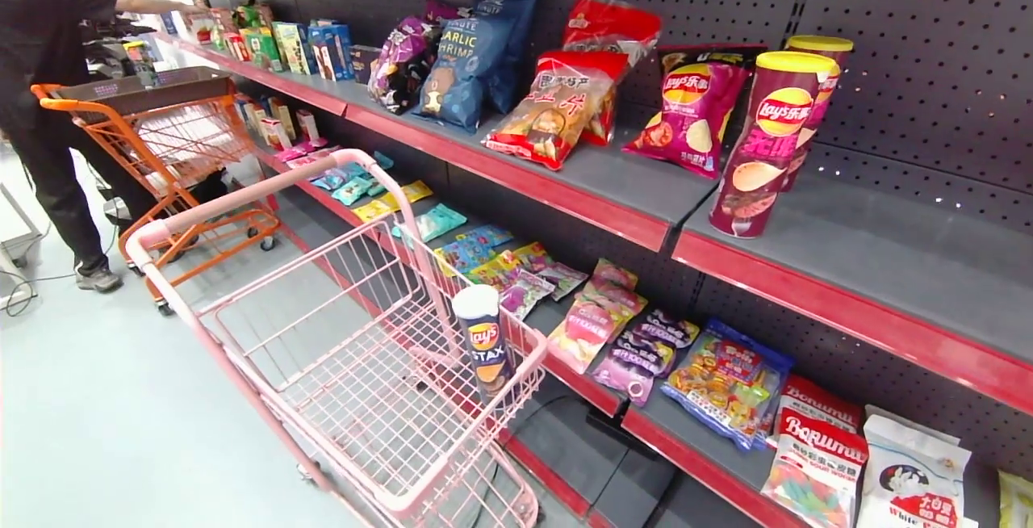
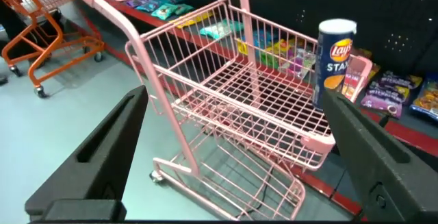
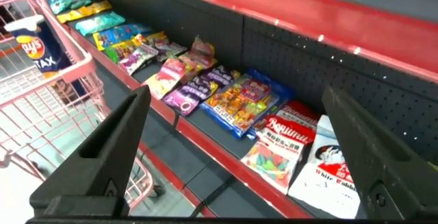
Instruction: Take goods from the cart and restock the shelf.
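A blue chips can (image 1: 485, 344) with a white lid stands upright in the pink wire cart (image 1: 274, 183), in the basket's corner nearest the shelf (image 1: 871, 249) and against the wire wall. The cart stands just beside the shelf's lower board. The shelf has grey boards with red front edges and a dark pegboard back. Its upper board holds snack bags (image 1: 557, 108) and two standing purple cans (image 1: 767, 144), with bare board to their right. The lower board holds candy bags (image 1: 726, 383) lying flat in a row.
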